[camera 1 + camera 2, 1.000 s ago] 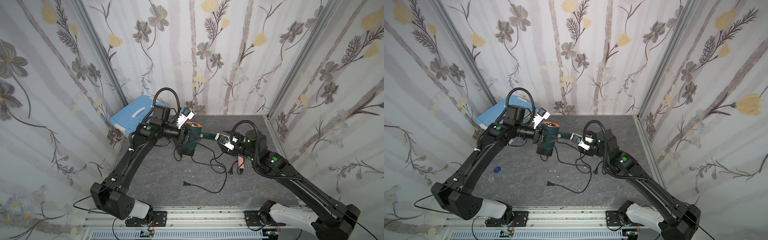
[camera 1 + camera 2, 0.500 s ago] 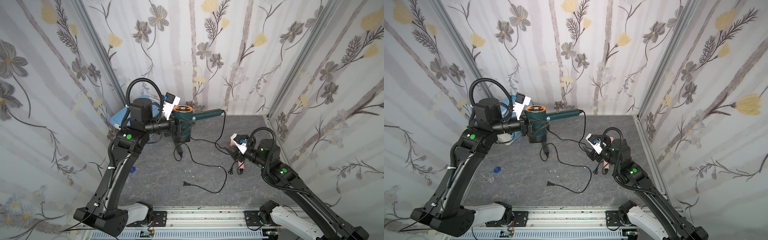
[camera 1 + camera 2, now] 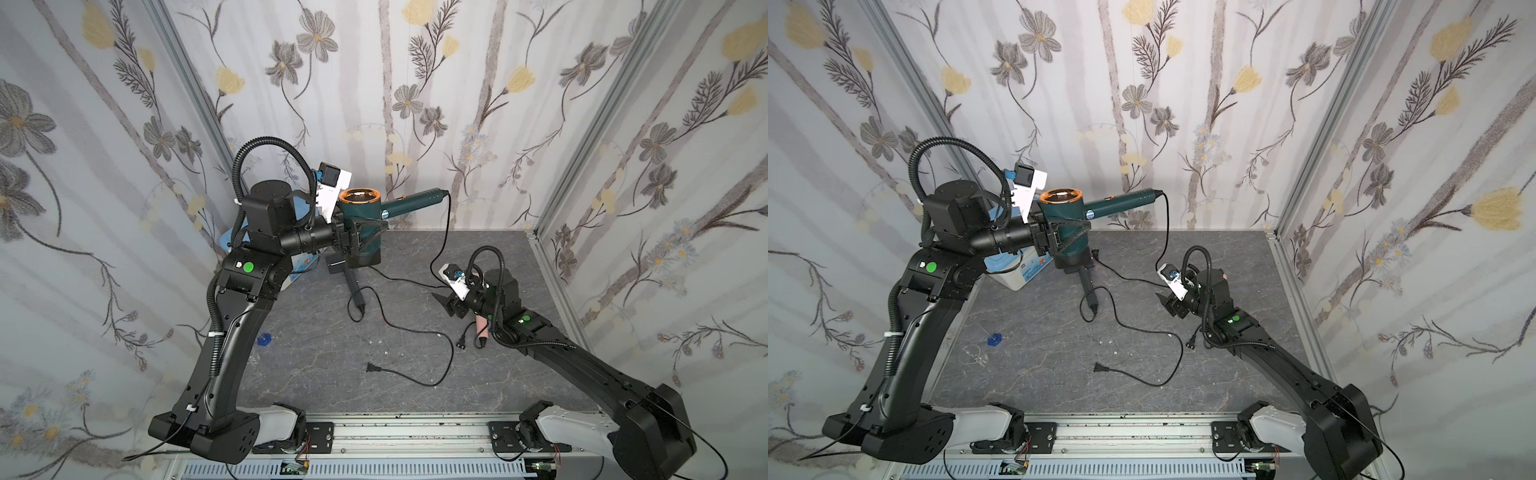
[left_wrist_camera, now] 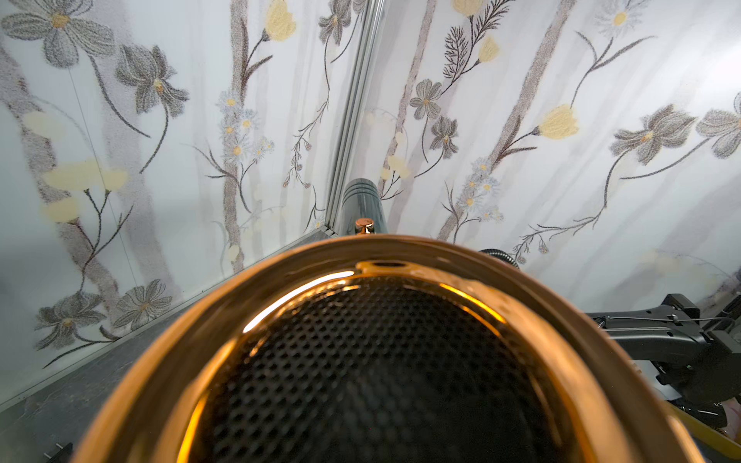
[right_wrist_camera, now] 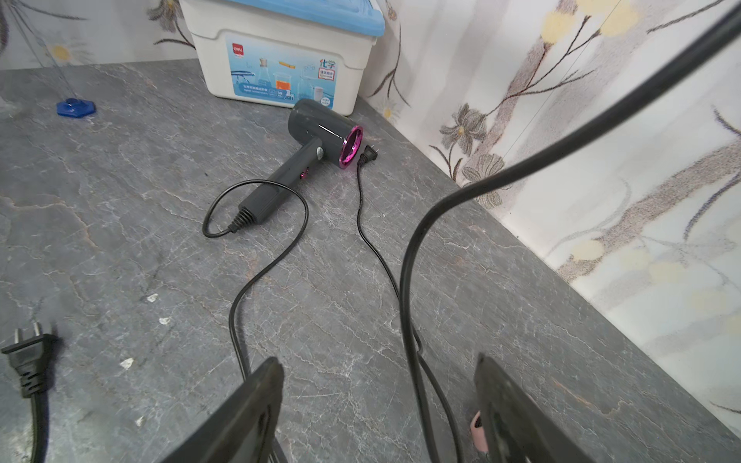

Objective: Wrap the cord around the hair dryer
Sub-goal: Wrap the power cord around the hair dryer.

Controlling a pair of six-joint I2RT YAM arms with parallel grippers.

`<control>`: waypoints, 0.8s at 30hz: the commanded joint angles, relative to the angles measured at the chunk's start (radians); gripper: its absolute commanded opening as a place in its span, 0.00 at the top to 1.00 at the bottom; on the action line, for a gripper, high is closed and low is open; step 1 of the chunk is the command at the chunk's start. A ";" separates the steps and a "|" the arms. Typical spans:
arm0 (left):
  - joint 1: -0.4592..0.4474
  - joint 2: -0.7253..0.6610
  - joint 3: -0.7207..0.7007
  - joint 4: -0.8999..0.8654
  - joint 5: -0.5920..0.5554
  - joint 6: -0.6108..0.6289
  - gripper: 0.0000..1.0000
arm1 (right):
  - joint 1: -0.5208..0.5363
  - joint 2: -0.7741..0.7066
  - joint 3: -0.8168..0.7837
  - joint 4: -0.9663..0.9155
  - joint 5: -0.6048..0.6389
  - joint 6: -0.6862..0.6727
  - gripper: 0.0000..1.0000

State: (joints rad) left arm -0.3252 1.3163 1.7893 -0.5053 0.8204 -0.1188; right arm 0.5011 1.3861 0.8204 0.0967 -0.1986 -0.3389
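Clock directions treat the table as a dial seen from above, with twelve at the back wall and six at the robot's base rail.

The left gripper (image 3: 371, 237) is clamped on the barrel of a dark green hair dryer with a copper-coloured ring (image 3: 360, 210), holding it in the air above the eleven o'clock part of the table. In both top views the ringed end faces upward and the slim green handle points toward three o'clock. In the left wrist view the copper ring and its black mesh grille fill the lower frame, too close to show the gripper itself.

From the handle's tip a thick black cord (image 3: 447, 220) hangs down to the table, not wound around the dryer. A little toward three o'clock from the centre, the right gripper (image 3: 444, 303) sits low over the table with its jaws spread wide, gripping nothing. In the right wrist view the cord passes between its two dark fingers (image 5: 256, 401).

Under the held dryer, a grey hair dryer with a magenta ring (image 5: 320, 128) lies on the dark grey marbled table (image 3: 316, 386). Its thin cord trails across the middle to a two-pin plug (image 3: 370, 366) near seven o'clock. At ten o'clock stands a white plastic box with a blue lid (image 5: 280, 60). A small blue piece (image 3: 263, 340) lies at eight o'clock. A pink cylindrical object (image 3: 482, 328) lies beside the right arm; what it is cannot be told.
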 commanded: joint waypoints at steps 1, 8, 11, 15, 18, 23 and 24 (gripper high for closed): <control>0.007 0.000 0.012 0.075 0.003 -0.011 1.00 | -0.003 0.089 0.058 0.058 0.051 -0.022 0.34; 0.056 0.010 0.024 0.086 -0.006 -0.028 1.00 | -0.013 0.121 0.031 0.068 0.114 0.004 0.55; 0.071 0.015 0.029 0.110 0.005 -0.049 1.00 | -0.031 0.121 0.005 0.085 0.098 0.012 0.50; 0.080 0.025 0.040 0.129 0.010 -0.066 1.00 | -0.051 0.170 0.027 0.084 0.058 0.014 0.48; 0.085 0.025 0.043 0.133 0.006 -0.071 1.00 | -0.061 0.201 0.049 0.084 0.034 0.012 0.54; 0.101 0.023 0.041 0.131 -0.013 -0.072 1.00 | -0.062 0.190 0.049 0.089 0.012 0.008 0.91; 0.106 0.024 0.037 0.132 -0.020 -0.070 1.00 | -0.063 0.173 0.042 0.091 0.010 0.008 0.98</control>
State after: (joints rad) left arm -0.2272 1.3430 1.8233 -0.4599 0.8131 -0.1848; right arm 0.4385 1.5806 0.8635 0.1387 -0.1562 -0.3378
